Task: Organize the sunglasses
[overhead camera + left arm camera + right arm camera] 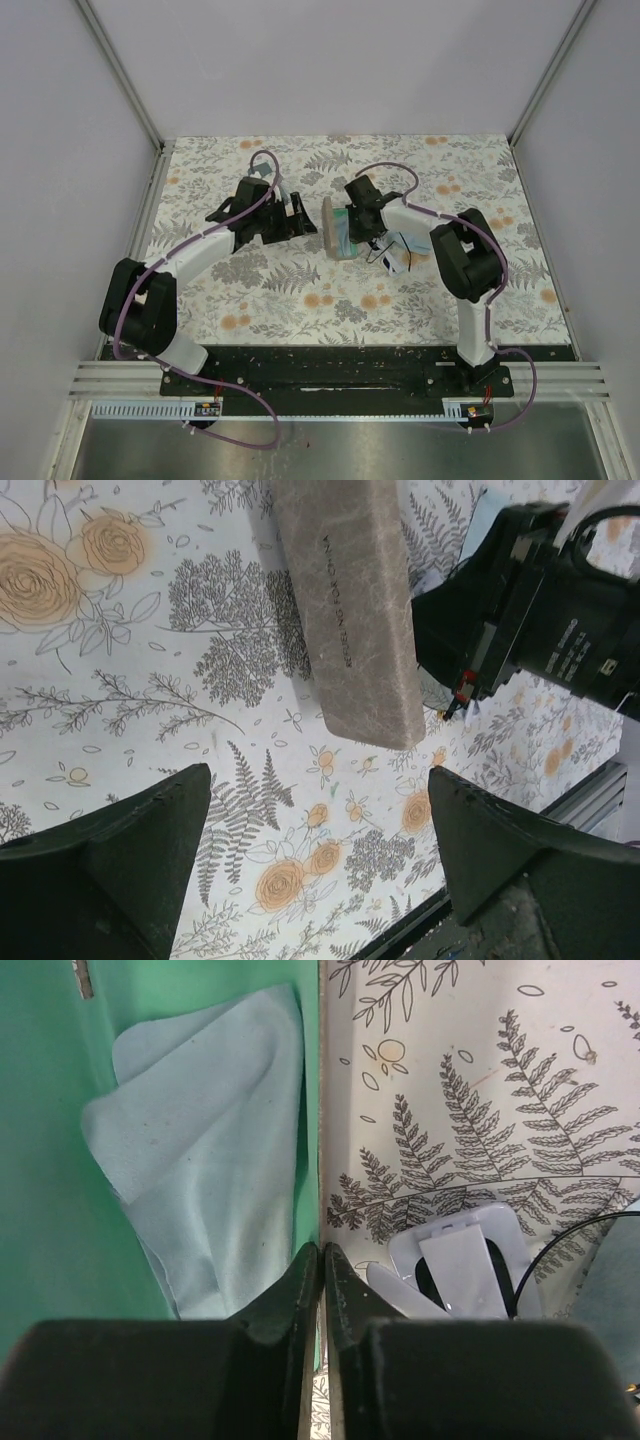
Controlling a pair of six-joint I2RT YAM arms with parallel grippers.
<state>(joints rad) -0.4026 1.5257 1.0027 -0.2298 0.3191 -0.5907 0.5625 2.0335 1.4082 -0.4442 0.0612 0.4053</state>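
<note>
**Left gripper** (318, 775): fingers spread wide, holding nothing, hovering over the floral table (280, 300) just left of the tan case (360, 610).

**Right gripper** (322, 1250): fingers pressed together on the thin right-hand edge of the open case.

**Case interior:** green lining (40, 1160), with a light blue cloth (210, 1150) lying inside.

**Sunglasses** (385, 254): outside the case, on the table just to its right, near the right gripper. Their shiny lenses look white. Frame detail is too small to confirm.
</note>
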